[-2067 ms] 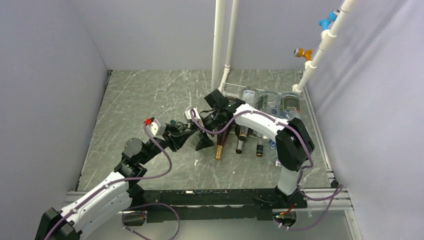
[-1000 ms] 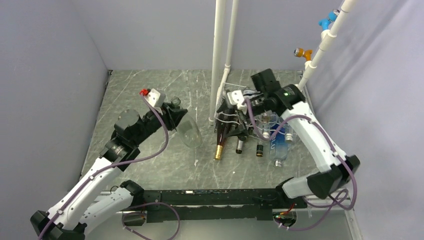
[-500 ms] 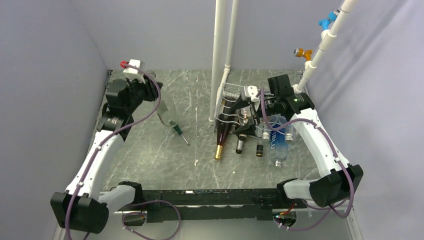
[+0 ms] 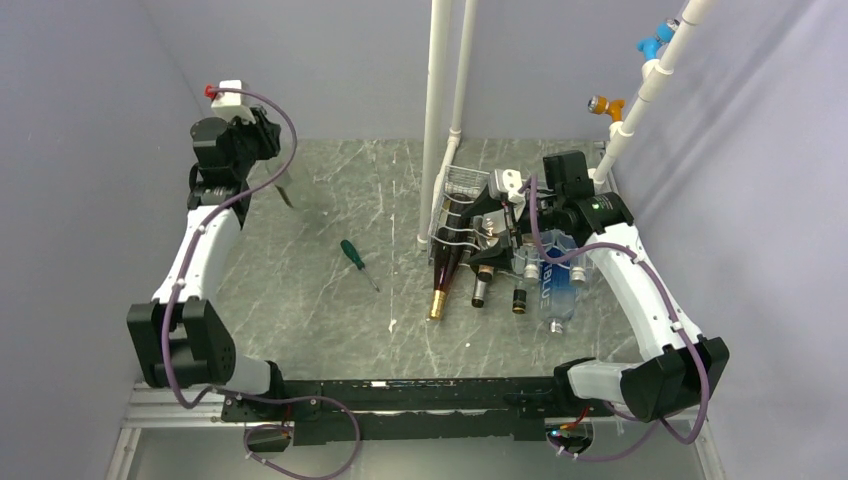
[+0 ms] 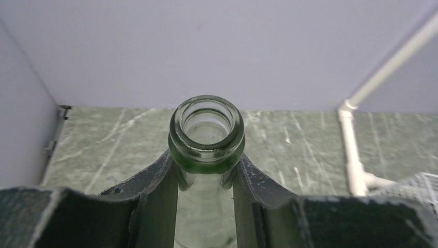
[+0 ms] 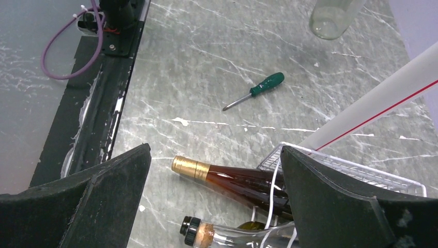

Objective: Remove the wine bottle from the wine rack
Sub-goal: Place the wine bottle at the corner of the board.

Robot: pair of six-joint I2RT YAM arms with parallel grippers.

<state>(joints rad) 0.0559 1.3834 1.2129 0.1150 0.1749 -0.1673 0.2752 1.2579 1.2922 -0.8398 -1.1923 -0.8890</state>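
My left gripper (image 5: 206, 160) is shut on the neck of a clear greenish wine bottle (image 5: 206, 126), just under its lip. In the top view that gripper (image 4: 268, 165) is high at the far left corner, with the bottle (image 4: 281, 186) hanging faintly below it, well away from the white wire wine rack (image 4: 462, 182). The bottle's base (image 6: 333, 15) also shows in the right wrist view. My right gripper (image 4: 490, 235) hovers open over the rack's front. Between its wide-apart fingers (image 6: 215, 155) lie a dark amber bottle with a gold cap (image 6: 232, 181) and a corked clear bottle (image 6: 206, 232).
The rack (image 6: 351, 168) holds several bottles lying necks forward, among them a blue-labelled water bottle (image 4: 555, 285). A green-handled screwdriver (image 4: 352, 255) lies on the marbled table left of the rack. White pipes (image 4: 437, 110) stand just behind the rack, and grey walls close three sides.
My left arm has swung up and back to the far left corner, carrying the clear bottle away from the rack. The right gripper has stayed open, rising and moving right to hover over the rack.
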